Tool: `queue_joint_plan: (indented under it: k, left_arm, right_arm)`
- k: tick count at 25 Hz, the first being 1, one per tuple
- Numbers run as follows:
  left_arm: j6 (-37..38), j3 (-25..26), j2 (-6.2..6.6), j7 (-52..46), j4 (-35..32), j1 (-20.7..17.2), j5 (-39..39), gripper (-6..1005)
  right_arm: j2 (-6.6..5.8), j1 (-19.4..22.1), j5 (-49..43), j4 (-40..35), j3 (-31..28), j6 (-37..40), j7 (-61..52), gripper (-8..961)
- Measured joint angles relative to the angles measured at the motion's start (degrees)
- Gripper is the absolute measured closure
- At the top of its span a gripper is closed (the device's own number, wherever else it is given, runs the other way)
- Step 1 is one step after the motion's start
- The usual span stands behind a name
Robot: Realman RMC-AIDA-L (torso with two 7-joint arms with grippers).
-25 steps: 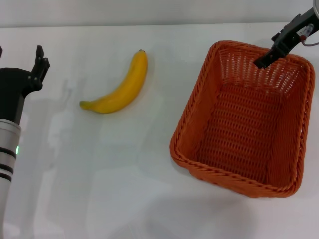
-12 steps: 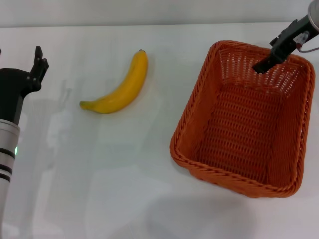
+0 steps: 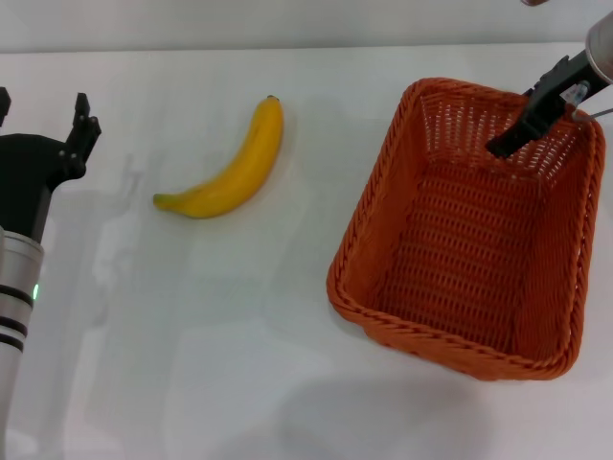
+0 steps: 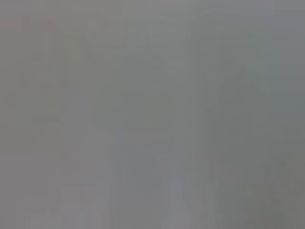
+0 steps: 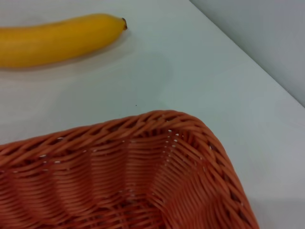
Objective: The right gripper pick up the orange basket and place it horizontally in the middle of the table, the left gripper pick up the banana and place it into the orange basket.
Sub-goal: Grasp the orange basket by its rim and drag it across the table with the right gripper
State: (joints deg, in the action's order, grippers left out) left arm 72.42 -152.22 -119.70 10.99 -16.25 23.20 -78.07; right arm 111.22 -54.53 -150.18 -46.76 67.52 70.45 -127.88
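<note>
The orange basket (image 3: 367,235) stands on the right side of the white table (image 3: 239,345), its long side running away from me. My right gripper (image 3: 505,144) reaches in from the upper right, one black finger dipping inside the basket by its far wall; a second finger is hidden. The right wrist view shows a basket corner (image 5: 190,138) and the banana (image 5: 52,40) beyond it. The yellow banana (image 3: 233,170) lies left of the basket, well apart from it. At the far left, my left gripper (image 3: 43,110) is open with nothing between its fingers, a short way from the banana's stem end.
The table's far edge (image 3: 287,48) meets a pale wall. The left wrist view is a blank grey surface.
The right gripper has lowered slightly, its finger now deeper behind the basket's far rim. The left gripper shifted a little. Basket and banana have not moved.
</note>
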Motion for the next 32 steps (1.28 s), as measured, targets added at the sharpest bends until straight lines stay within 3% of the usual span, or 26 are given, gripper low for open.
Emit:
queue_joint_plan:
  k: [16, 21, 27, 32]
  left_arm:
    - [0.0, 0.0, -0.01, 0.0, 0.0, -0.1, 0.2, 133]
    - [0.0, 0.0, 0.00, 0.0, 0.0, 0.0, 0.2, 133]
    - [-0.5, 0.0, 0.07, 0.0, 0.0, 0.2, 0.2, 132]
    - [-0.6, 0.0, 0.09, 0.0, 0.0, 0.4, 0.2, 132]
  right_arm:
    - [1.33, 3.1, -1.1, -1.6, 1.5, -4.4, 0.5, 154]
    - [1.36, 3.5, -1.1, -2.2, 1.3, -3.8, 0.0, 359]
    - [1.03, 3.0, -1.1, -2.2, 0.9, -2.9, -1.2, 526]
    - [0.72, 2.9, -0.8, -2.3, -0.4, -0.8, -1.3, 575]
